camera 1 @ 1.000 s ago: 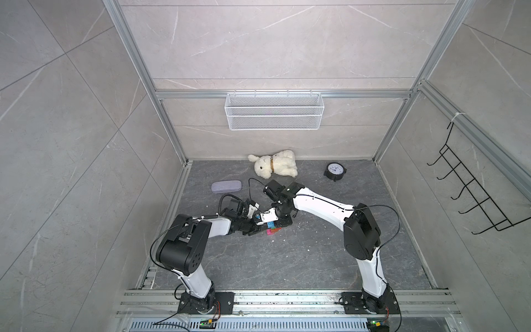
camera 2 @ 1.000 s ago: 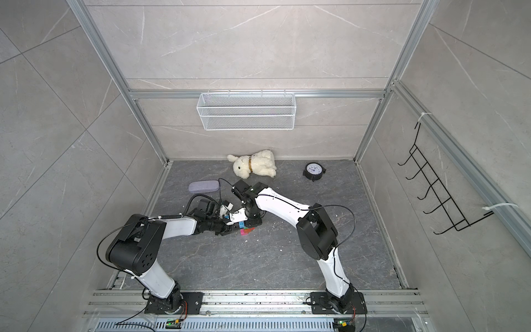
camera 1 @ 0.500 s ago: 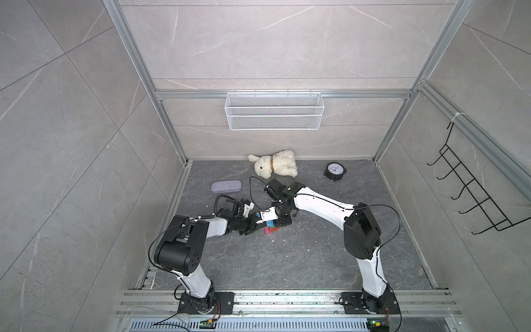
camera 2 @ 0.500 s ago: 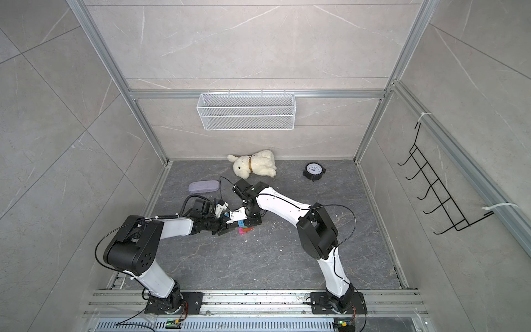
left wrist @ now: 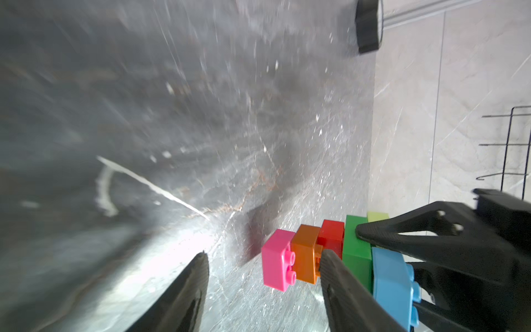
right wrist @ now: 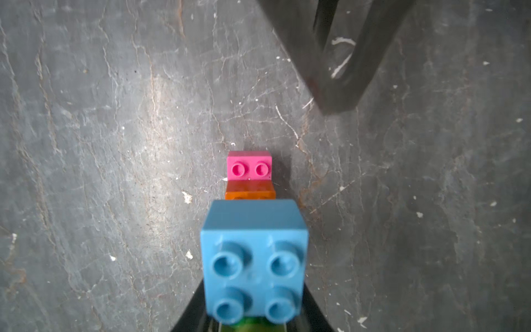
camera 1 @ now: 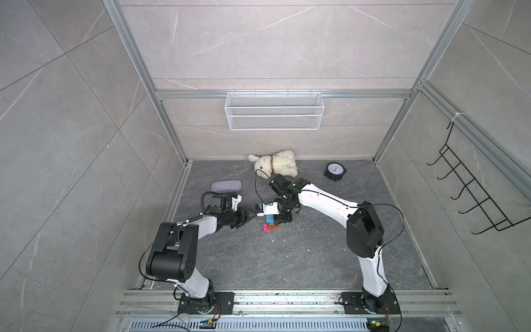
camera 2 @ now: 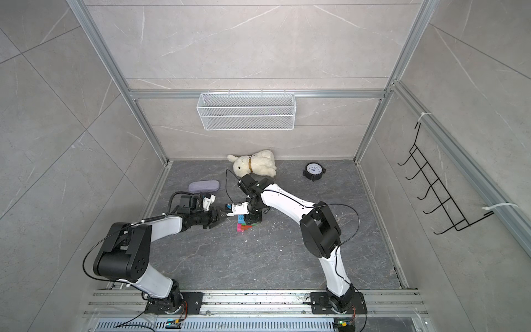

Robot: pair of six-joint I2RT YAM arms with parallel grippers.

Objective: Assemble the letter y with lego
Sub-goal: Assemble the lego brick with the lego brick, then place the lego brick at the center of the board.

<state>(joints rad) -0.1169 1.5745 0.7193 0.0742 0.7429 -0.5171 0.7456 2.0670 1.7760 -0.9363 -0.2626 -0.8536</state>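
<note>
The brick figure (left wrist: 355, 244) is held up off the floor (camera 1: 287, 258), its bar between the jaws of the right gripper (camera 1: 282, 220), its stem reaching ahead of them. The stem's end lies just ahead of the left gripper (camera 1: 249, 215), outside its jaws.

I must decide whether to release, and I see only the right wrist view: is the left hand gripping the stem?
Observer: No. The left wrist view shows the left hand open, with nothing clamped between its fingers.
Operator: Is a red brick fitted? Blue hides it.
Observer: Yes, the red brick sits between the orange brick and the green bar.
Operator: And the second arm?
Observer: A yellow-green brick sits on the green bar, at the end away from the blue brick.
</note>
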